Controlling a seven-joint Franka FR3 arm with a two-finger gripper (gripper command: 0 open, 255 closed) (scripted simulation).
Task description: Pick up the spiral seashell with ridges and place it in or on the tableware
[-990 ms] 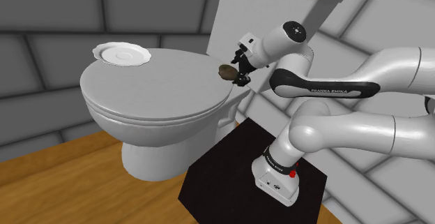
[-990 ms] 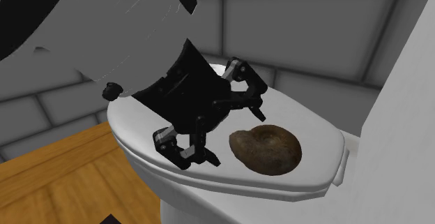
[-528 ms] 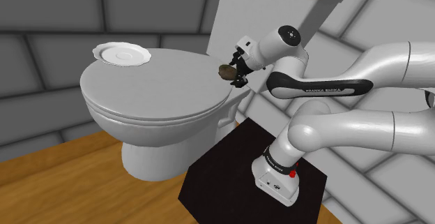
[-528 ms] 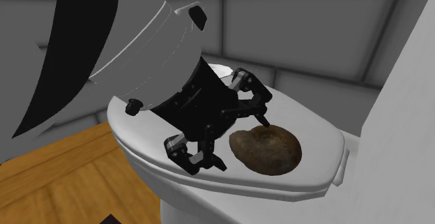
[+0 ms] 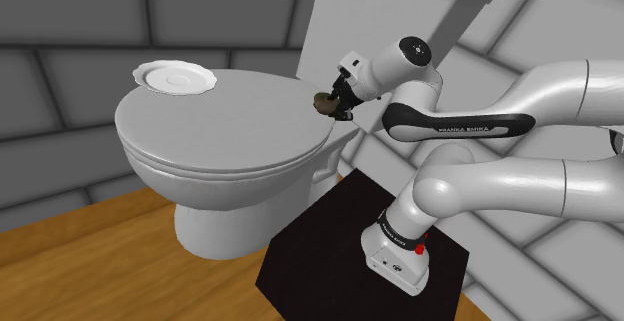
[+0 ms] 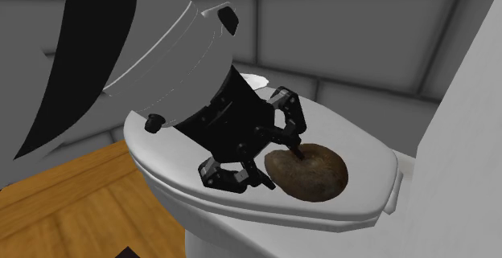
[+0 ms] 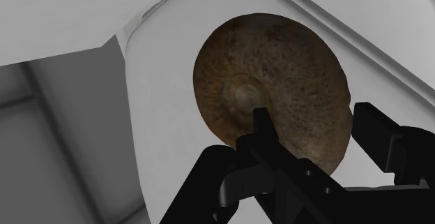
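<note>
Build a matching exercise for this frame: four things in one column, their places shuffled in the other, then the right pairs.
Things
1. brown spiral seashell
2. white scalloped plate
3. all-black two-finger gripper
4. black box stand

Places
A. on the wooden floor beside the toilet
B. at the pale toilet lid front edge, away from the tank
C. on the lid's tank end
D. low over the lid, right at the seashell

Pairs: 1-C, 2-B, 3-D, 4-A
</note>
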